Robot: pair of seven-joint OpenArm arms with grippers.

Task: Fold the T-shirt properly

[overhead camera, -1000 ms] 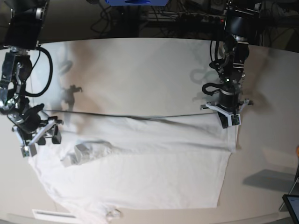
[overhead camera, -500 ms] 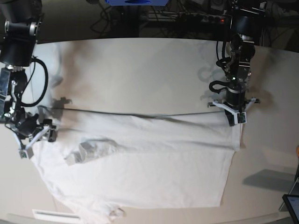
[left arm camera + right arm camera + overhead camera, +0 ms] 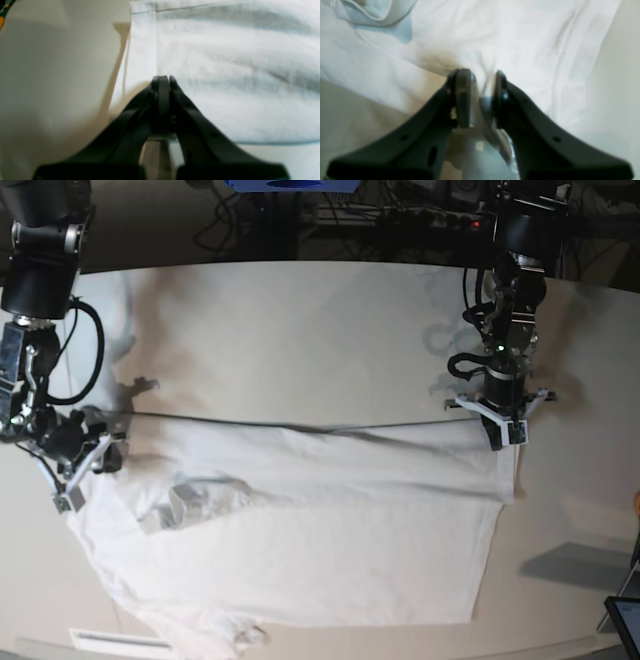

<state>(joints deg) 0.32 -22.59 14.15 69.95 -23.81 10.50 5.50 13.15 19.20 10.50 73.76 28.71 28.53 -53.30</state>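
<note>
A: What is shown in the left wrist view?

B: The left gripper (image 3: 162, 81) is seen with its jaws pressed together at the hemmed corner of the T-shirt (image 3: 225, 75). Cloth seems to be pinched between them, though the blur leaves that uncertain.

A: And in the right wrist view?

B: The right gripper (image 3: 480, 82) is held over the T-shirt (image 3: 532, 50) near its edge, the jaws narrowly apart with a ridge of fabric raised between them. Whether a firm clamp is made cannot be told. A rumpled sleeve (image 3: 370, 12) is seen further off.

A: The base view?

B: The T-shirt (image 3: 300, 550) is spread on the table (image 3: 300, 330), its far edge drawn in a line between the left gripper (image 3: 505, 435) and the right gripper (image 3: 85, 465).

A: How should the cloth be expected to handle?

B: It is judged light, soft and limp (creases are everywhere), so it would sag and slip from a loose pinch. Hold is best taken at hems and corners, where the fabric is doubled.
</note>
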